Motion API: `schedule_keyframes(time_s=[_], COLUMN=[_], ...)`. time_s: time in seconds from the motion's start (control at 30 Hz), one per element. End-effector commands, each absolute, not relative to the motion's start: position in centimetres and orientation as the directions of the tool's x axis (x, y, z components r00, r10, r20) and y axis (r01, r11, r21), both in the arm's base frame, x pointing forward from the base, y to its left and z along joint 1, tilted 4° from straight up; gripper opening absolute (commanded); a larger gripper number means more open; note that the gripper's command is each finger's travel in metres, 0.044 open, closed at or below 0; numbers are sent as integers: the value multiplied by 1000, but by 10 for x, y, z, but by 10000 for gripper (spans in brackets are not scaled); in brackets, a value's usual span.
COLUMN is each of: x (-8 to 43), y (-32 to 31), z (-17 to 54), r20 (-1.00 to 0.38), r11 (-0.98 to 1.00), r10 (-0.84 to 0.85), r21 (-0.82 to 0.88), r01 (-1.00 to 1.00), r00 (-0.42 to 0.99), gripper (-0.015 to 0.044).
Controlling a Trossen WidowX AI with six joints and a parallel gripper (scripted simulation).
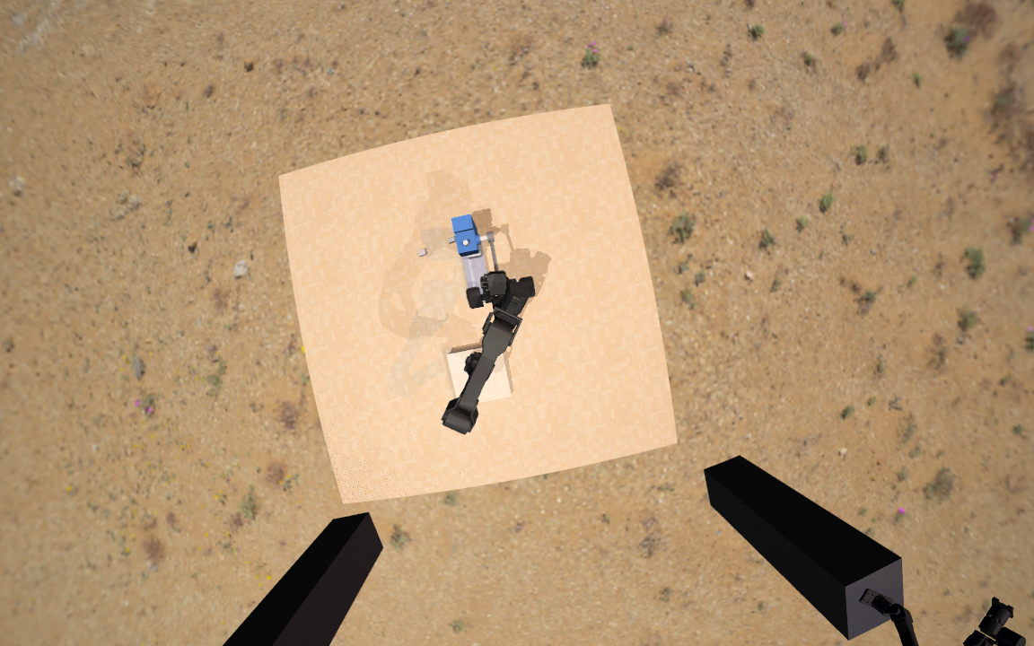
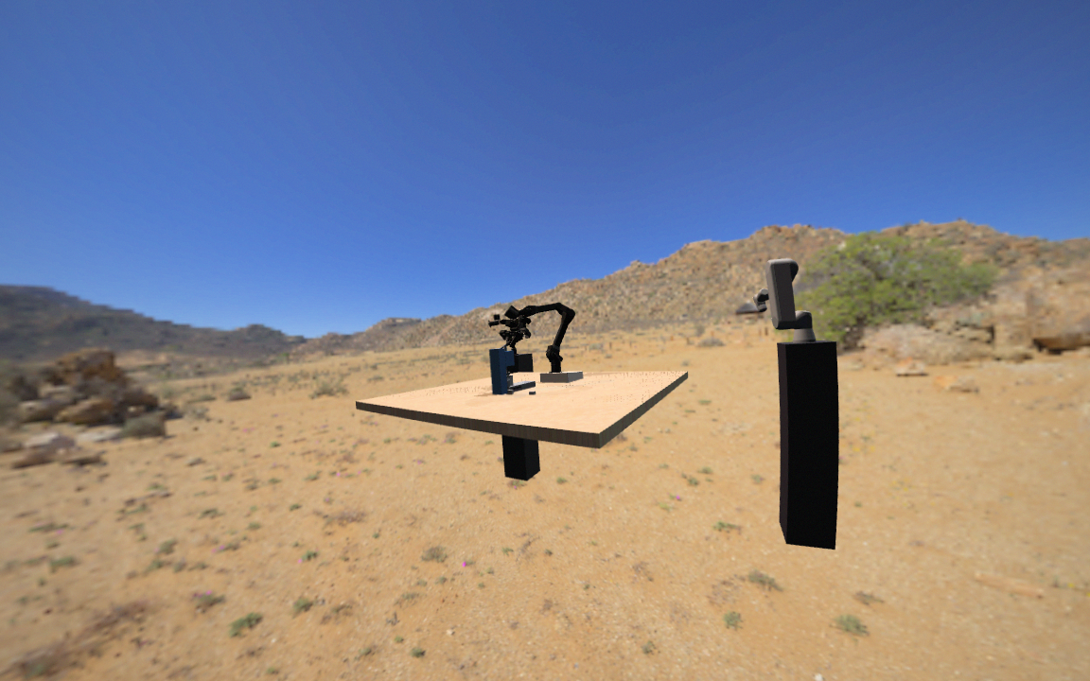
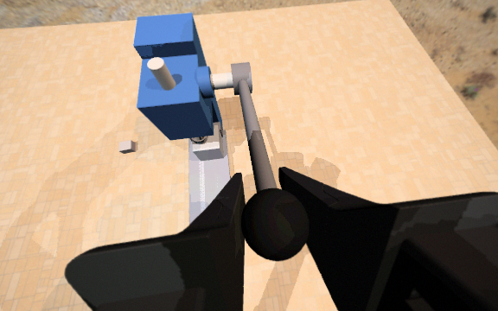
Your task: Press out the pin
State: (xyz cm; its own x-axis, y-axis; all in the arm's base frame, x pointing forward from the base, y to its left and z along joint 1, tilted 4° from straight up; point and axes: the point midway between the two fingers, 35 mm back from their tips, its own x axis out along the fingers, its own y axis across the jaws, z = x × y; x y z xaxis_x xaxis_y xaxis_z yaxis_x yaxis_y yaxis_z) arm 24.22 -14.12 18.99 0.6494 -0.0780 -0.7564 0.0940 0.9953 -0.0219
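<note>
Scrubby desert ground [image 1: 143,305] [image 2: 278,550] [image 3: 482,65] surrounds a pale tabletop [image 1: 585,321] [image 2: 583,414] [image 3: 361,108].

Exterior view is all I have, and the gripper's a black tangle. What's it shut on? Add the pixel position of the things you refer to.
Observer: In the wrist view, the gripper [image 1: 495,285] [image 2: 512,344] [image 3: 260,175] is shut on the lever's black ball knob [image 3: 275,225].
Operator: Block on the bed?
Observer: Yes, the pale block [image 3: 207,149] sits on the bed [image 1: 474,274] [image 3: 207,186], partly beneath the blue press head [image 1: 468,249] [image 2: 500,364] [image 3: 175,121].
Operator: Pin under the punch?
Observer: Can't confirm; the head hides part of the block's top.
</note>
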Motion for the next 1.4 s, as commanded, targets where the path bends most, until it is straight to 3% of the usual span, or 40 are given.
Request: schedule_keyframes(time_s=[0.0,1.37], x=[248,283], y=[-142,-144], z=[200,241], r20=[-747,-745], r11=[995,995], r10=[-80,-80], r21=[-25,-24], r01=[92,92], r00=[660,663], gripper=[0,0])
